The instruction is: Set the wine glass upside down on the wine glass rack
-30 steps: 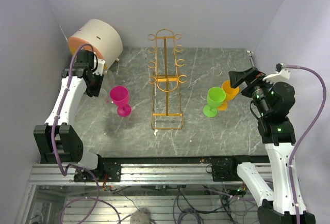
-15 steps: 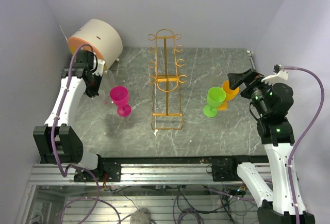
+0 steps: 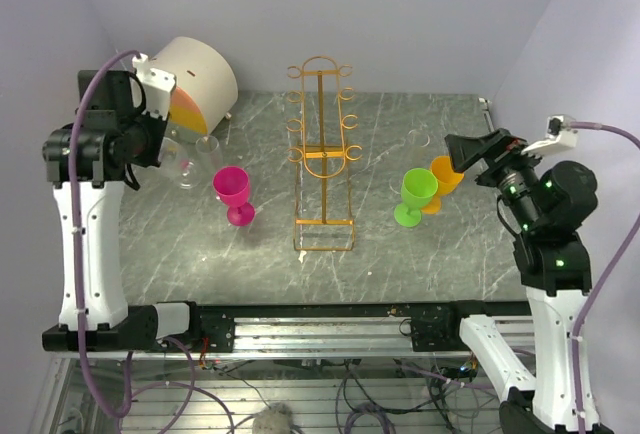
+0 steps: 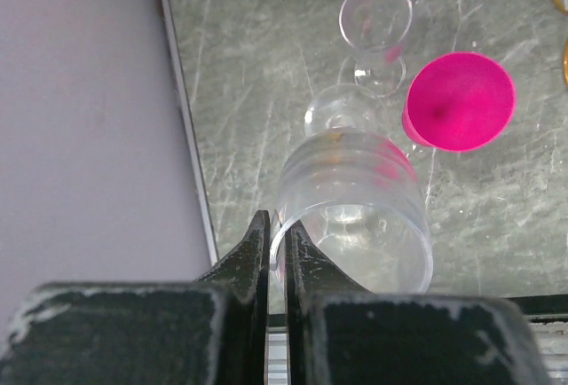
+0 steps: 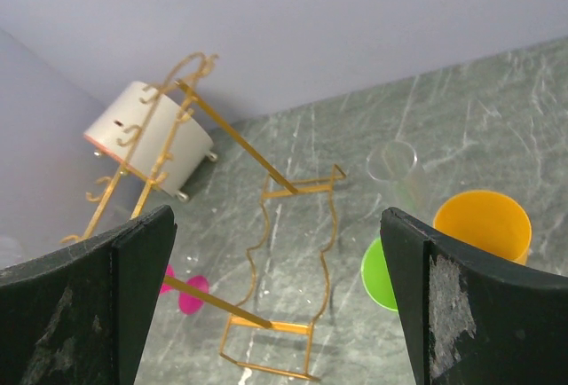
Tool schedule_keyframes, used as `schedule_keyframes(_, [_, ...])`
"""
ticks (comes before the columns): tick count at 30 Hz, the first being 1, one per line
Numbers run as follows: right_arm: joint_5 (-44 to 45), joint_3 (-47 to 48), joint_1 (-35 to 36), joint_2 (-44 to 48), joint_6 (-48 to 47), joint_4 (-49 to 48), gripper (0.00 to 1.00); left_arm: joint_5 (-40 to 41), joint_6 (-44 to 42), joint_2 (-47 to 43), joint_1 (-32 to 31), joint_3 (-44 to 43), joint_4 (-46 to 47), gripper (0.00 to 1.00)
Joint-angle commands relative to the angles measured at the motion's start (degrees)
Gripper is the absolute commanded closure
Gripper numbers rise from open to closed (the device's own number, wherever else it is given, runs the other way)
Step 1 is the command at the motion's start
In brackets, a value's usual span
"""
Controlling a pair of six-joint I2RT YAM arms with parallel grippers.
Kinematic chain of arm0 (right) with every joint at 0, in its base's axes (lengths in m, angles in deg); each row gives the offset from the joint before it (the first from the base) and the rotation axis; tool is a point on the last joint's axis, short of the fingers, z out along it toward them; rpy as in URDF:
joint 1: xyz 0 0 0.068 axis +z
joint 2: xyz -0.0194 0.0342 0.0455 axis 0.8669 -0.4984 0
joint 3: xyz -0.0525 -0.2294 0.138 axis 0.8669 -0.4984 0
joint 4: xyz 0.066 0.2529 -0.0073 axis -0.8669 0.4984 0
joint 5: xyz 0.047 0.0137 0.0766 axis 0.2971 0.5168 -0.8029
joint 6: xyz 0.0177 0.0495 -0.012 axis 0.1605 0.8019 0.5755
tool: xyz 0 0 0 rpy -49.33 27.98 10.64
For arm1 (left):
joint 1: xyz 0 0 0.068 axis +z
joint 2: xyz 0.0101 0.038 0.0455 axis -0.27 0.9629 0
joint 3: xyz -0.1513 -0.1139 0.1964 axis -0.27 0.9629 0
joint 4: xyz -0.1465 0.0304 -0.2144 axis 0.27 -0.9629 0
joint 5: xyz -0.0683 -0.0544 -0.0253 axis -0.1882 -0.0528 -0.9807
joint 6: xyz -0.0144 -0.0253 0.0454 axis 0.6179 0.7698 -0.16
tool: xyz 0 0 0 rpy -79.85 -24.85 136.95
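My left gripper (image 4: 277, 225) is shut on the rim of a clear wine glass (image 4: 355, 216), one finger inside the bowl and one outside. In the top view that wine glass (image 3: 184, 168) hangs tilted above the table's left side, at the left gripper (image 3: 163, 152). The golden wire wine glass rack (image 3: 322, 154) stands upright mid-table, also visible in the right wrist view (image 5: 293, 252). My right gripper (image 3: 466, 152) hovers wide open at the right, with nothing between its fingers (image 5: 133, 287).
A second clear glass (image 3: 208, 149) and a pink glass (image 3: 234, 194) stand left of the rack. Green (image 3: 416, 194) and orange (image 3: 444, 176) glasses stand right of it, with another clear glass (image 5: 393, 163) behind. A white drum (image 3: 190, 79) sits at the back left.
My left gripper has shut on the clear glass's rim, and the left arm has risen with it, lifting it off the table. The right arm has shifted slightly, still open.
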Motion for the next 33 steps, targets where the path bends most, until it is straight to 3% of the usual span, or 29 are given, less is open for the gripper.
schedule_keyframes(1, [-1.7,6.6,0.3,-0.4,1.0,2.7,0.0,-5.3,-5.4,-1.7,0.2,-11.4,-6.5,0.93])
schedule_keyframes(5, [-8.5,13.4,0.2,-3.5,5.2,0.8,0.0,-5.7,-7.8,-1.2,0.2,-22.2,-7.1,0.93])
schedule_keyframes(9, [-30.3,19.1,0.3,-10.7,16.7,-11.6,0.0,-9.6,-8.6,0.1,0.2,-31.0,-8.2,0.93])
schedule_keyframes(10, [-37.7,19.5,0.2,-12.7,22.7,-18.0,0.0,-11.8,-8.6,-0.9,0.2,-30.5,-6.9,0.93])
schedule_keyframes(12, [-42.3,17.9,0.3,-15.4,35.6,-30.7,0.0,-14.6,-7.5,-6.2,0.2,-26.0,1.2,0.93])
schedule_keyframes(15, [-43.5,21.3,1.3,-20.4,43.3,-33.5,0.0,-16.0,-5.0,-15.7,0.2,-13.5,18.6,0.93])
schedule_keyframes(19, [-39.4,26.1,12.8,-28.5,46.8,-31.0,0.0,-16.6,-2.7,-22.4,0.4,-2.1,34.7,0.93])
schedule_keyframes(23, [-31.4,33.3,29.3,-38.0,45.0,-23.0,0.0,-15.1,-1.8,-20.2,0.6,-3.4,36.4,0.93])
schedule_keyframes(28, [-18.4,45.9,40.8,-46.0,42.5,-12.1,0.0,-15.3,-1.2,-20.3,0.6,-1.1,39.1,0.93])
schedule_keyframes(30, [-12.6,47.9,45.2,-47.6,42.8,-12.9,0.0,-16.2,0.0,-20.1,0.6,-0.3,39.5,0.93])
schedule_keyframes(33, [-7.4,41.7,49.3,-47.2,47.0,-23.8,0.0,-16.5,2.0,-22.2,0.6,4.2,43.9,0.93])
